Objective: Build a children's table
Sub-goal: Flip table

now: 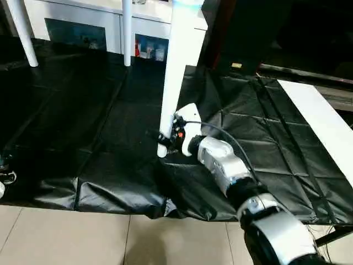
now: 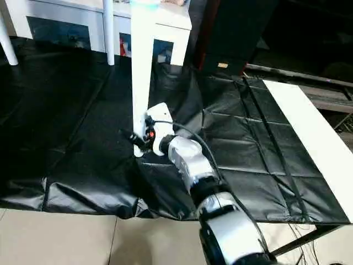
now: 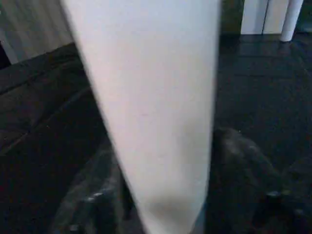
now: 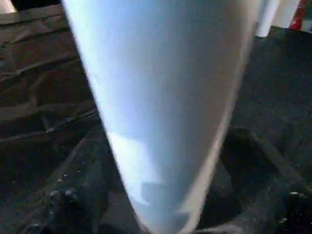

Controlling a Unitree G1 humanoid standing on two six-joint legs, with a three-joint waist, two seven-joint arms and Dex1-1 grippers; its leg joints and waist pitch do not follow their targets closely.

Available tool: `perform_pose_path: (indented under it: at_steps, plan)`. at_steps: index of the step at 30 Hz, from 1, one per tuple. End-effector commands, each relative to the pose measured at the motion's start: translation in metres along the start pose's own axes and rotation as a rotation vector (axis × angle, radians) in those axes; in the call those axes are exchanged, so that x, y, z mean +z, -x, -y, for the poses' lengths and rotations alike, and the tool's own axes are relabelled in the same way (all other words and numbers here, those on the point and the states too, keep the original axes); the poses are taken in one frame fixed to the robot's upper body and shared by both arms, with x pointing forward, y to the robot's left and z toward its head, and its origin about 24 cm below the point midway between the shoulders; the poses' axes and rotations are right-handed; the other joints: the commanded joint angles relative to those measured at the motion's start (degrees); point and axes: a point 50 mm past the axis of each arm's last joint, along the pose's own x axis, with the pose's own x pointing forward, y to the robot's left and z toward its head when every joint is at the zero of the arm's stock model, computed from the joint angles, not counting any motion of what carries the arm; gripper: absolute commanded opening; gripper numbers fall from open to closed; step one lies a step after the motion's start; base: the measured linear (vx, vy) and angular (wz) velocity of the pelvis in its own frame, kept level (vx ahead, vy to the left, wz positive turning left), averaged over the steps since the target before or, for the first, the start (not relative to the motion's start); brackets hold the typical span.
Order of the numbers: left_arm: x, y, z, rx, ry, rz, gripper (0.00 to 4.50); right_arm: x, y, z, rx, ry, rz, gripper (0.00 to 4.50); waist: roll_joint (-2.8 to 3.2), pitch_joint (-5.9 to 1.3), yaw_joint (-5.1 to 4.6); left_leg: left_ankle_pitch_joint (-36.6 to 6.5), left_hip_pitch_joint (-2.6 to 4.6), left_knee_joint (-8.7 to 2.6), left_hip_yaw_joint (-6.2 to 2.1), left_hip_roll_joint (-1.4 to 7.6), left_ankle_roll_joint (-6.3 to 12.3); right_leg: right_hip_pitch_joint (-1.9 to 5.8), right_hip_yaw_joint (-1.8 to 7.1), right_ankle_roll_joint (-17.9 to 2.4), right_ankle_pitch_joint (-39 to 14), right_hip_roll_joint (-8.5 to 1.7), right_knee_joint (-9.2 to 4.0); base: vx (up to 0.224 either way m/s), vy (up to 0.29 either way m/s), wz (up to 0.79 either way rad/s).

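Seeing the near leg [image 1: 175, 72] of the children's table standing upright, foot resting on the black-covered work table [image 1: 83, 138]; noticing two more legs [image 1: 22, 33] standing farther back, near the white cabinet [image 1: 71, 16]; finding the right gripper [image 1: 165, 138] reaching in level at the near leg's foot, straddling it; failing to tell whether clenching or released; finding the left gripper [image 3: 161, 214] straddling a white leg [image 3: 151, 97] too, close up; again failing to tell whether grasping it.
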Motion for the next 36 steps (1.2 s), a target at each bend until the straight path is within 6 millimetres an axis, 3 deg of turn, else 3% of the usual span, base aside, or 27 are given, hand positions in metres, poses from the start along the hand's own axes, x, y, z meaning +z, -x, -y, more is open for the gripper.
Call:
perform_pose_path:
  at_steps: [1, 7, 15, 20, 22, 24, 25, 26, 27, 28, 29, 30, 31, 32, 33, 34, 35, 36]
  plan:
    - [0.002, 0.001, 0.004, -0.024, 0.014, 0.009, 2.11, 0.004, 0.003, 0.006, -0.012, -0.01, 0.026, 2.97, 2.56, -2.29, 0.04, -9.0, -0.26, -5.77, 0.14, 1.62, 0.97, 2.65, 3.18, -11.1, -10.25, -4.6, -3.37, 0.0, 0.0, 0.0]
    - [0.002, 0.001, 0.006, -0.028, 0.014, 0.006, 1.67, 0.003, 0.003, 0.006, 0.009, -0.027, 0.04, 2.47, 2.61, -2.4, 0.17, -8.46, -0.3, -5.73, 0.17, 1.63, 1.07, 2.69, 3.16, -11.47, -9.36, -4.57, -3.25, 0.0, 0.0, 0.0]
    - [0.002, 0.002, 0.01, -0.05, 0.025, 0.009, 1.57, 0.001, 0.004, 0.006, 0.026, -0.046, 0.058, 1.9, 2.49, -2.42, 0.2, -7.92, -0.33, -5.73, 0.13, 1.65, 1.32, 2.68, 3.13, -11.63, -9.29, -4.58, -3.22, 0.0, 0.0, 0.0]
    - [0.002, 0.003, 0.024, -0.122, 0.058, 0.026, 1.56, 0.0, 0.011, 0.008, 0.028, -0.06, 0.095, 1.53, 2.53, -2.46, 0.25, -7.03, -0.26, -5.64, 0.24, 1.65, 1.56, 2.69, 3.09, -12.05, -8.01, -4.6, -3.14, 0.0, 0.0, 0.0]
    - [0.003, 0.004, 0.04, -0.193, 0.086, 0.043, 1.55, -0.002, 0.019, 0.011, 0.019, -0.063, 0.118, 1.49, 2.83, -2.49, 0.55, -6.28, -0.11, -5.59, 0.32, 1.64, 1.5, 2.68, 3.1, -12.01, -6.89, -4.53, -3.05, 0.0, 0.0, 0.0]
    - [0.004, 0.004, 0.045, -0.212, 0.093, 0.046, 1.55, -0.003, 0.022, 0.011, 0.018, -0.061, 0.124, 1.46, 2.6, -2.52, 0.92, -5.61, 0.05, -5.55, 0.46, 1.7, 1.64, 2.71, 3.07, -11.77, -5.62, -4.44, -3.04, 0.0, 0.0, 0.0]
    - [0.003, 0.004, 0.059, -0.259, 0.116, 0.052, 1.55, -0.006, 0.032, 0.012, 0.016, -0.056, 0.144, 1.46, 3.26, -2.47, 1.42, -5.45, 0.15, -5.59, 0.52, 1.59, 1.68, 2.72, 3.09, -11.46, -5.17, -4.26, -3.15, 0.0, 0.0, 0.0]
    - [0.003, 0.005, 0.063, -0.271, 0.124, 0.053, 1.54, -0.007, 0.036, 0.012, 0.015, -0.054, 0.15, 1.45, 3.05, -2.45, 1.84, -4.98, 0.37, -5.52, 0.67, 1.67, 1.65, 2.71, 3.09, -11.03, -4.22, -4.27, -3.29, 0.0, 0.0, 0.0]
    - [0.003, 0.004, 0.068, -0.286, 0.132, 0.054, 1.54, -0.008, 0.041, 0.012, 0.014, -0.051, 0.156, 1.45, 3.23, -2.38, 1.86, -5.38, 0.77, -5.51, 0.91, 1.6, 1.49, 2.23, 3.07, -11.13, -2.86, -3.89, -3.19, 0.0, 0.0, 0.0]
    - [0.003, 0.004, 0.071, -0.296, 0.135, 0.054, 1.53, -0.009, 0.045, 0.012, 0.012, -0.049, 0.161, 1.43, 3.03, -2.54, 1.88, -5.62, 0.6, -5.52, 0.88, 1.63, 1.43, 2.55, 3.05, -11.32, -2.87, -4.0, -2.98, 0.0, 0.0, 0.0]
    - [0.003, 0.004, 0.079, -0.327, 0.146, 0.058, 1.52, -0.011, 0.054, 0.011, 0.001, -0.042, 0.169, 1.43, 4.23, -2.51, 1.98, -7.25, 0.45, -5.75, 0.73, 1.52, 0.99, 2.7, 3.0, -11.05, -4.3, -3.97, -3.19, 0.0, 0.0, 0.0]
    - [0.004, 0.004, 0.084, -0.347, 0.152, 0.061, 1.52, -0.012, 0.059, 0.011, -0.006, -0.036, 0.173, 1.43, 3.69, -2.41, 2.1, -7.62, 0.48, -5.68, 0.88, 1.5, 1.04, 2.74, 3.08, -10.47, -4.71, -3.95, -3.54, 0.0, 0.0, 0.0]
    - [0.004, 0.003, 0.091, -0.372, 0.162, 0.064, 1.51, -0.012, 0.066, 0.011, -0.021, -0.036, 0.18, 1.43, 3.63, -2.33, 2.5, -8.44, 0.55, -5.76, 0.8, 1.62, 0.7, 2.69, 3.16, -10.16, -5.61, -4.09, -3.48, 0.0, 0.0, 0.0]
    - [0.004, 0.003, 0.093, -0.378, 0.164, 0.065, 1.51, -0.012, 0.068, 0.011, -0.025, -0.037, 0.182, 1.43, 4.32, -2.27, 2.55, -9.83, 0.63, -5.9, 0.77, 1.66, 0.32, 2.64, 3.09, -9.56, -6.72, -3.99, -3.76, 0.0, 0.0, 0.0]
    - [0.005, 0.004, 0.097, -0.396, 0.169, 0.068, 1.51, -0.013, 0.073, 0.011, -0.036, -0.037, 0.187, 1.42, 4.06, -2.19, 2.58, -11.66, 0.55, -5.97, 0.69, 1.55, 0.25, 2.81, 3.18, -9.28, -9.26, -4.03, -3.96, 0.0, 0.0, 0.0]
    - [0.006, 0.004, 0.106, -0.435, 0.181, 0.074, 1.51, -0.014, 0.086, 0.009, -0.056, -0.028, 0.193, 1.42, 4.87, -2.1, 2.66, -12.21, 0.54, -5.95, 0.67, 1.52, 0.06, 2.67, 3.35, -9.18, -10.01, -4.09, -3.97, 0.0, 0.0, 0.0]
    - [0.006, 0.004, 0.109, -0.444, 0.185, 0.075, 1.51, -0.015, 0.09, 0.008, -0.06, -0.022, 0.192, 1.41, 4.44, -2.16, 2.92, -11.54, 0.86, -5.75, 0.83, 1.64, 0.32, 2.43, 3.42, -8.74, -9.58, -4.07, -4.25, 0.0, 0.0, 0.0]
    - [0.006, 0.004, 0.111, -0.455, 0.182, 0.076, 1.51, -0.015, 0.093, 0.007, -0.07, -0.021, 0.193, 1.41, 4.8, -2.07, 2.74, -11.09, 0.24, -5.91, 0.63, 1.54, 0.43, 2.84, 3.49, -8.92, -9.79, -4.06, -4.0, 0.0, 0.0, 0.0]
